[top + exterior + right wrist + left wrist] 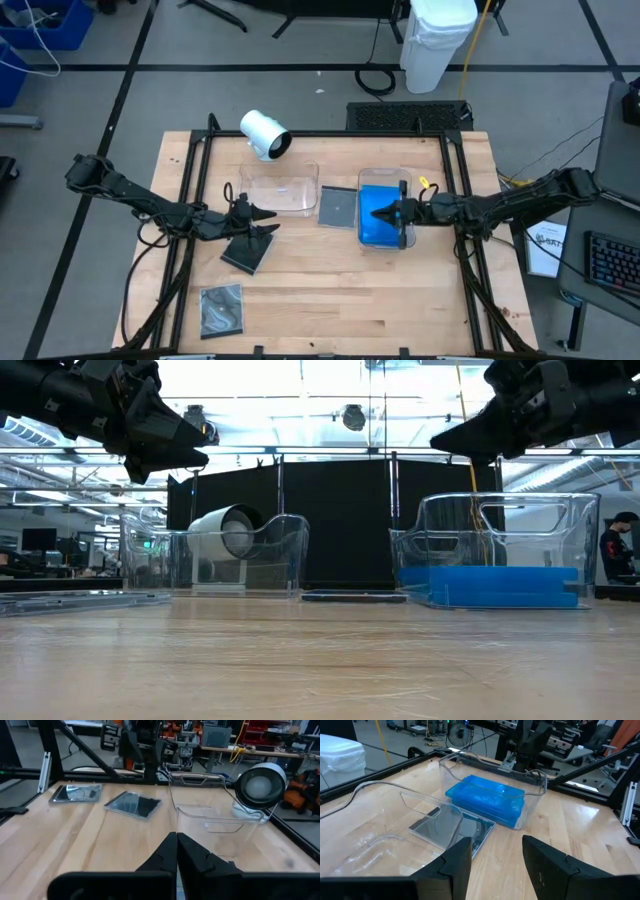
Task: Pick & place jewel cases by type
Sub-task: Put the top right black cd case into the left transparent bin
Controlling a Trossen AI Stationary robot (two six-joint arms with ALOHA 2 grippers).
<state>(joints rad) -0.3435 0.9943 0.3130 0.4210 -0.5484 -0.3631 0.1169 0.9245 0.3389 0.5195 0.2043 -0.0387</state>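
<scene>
A stack of blue jewel cases (378,232) lies flat in the right clear tray (384,178). One dark case (338,206) lies flat on the table between the two trays. Another (248,252) lies below my left gripper, and a third (222,308) sits near the table's front edge. My left gripper (492,865) hangs open and empty above the table, left of centre. My right gripper (176,851) is shut with nothing in it, high above the blue stack (490,585).
The left clear tray (281,190) stands empty at mid-table. A white cylinder (265,133) lies on its side behind it. Black frame rails (190,190) run along the left, right and far sides of the table. Bare wood lies at the front right (400,300).
</scene>
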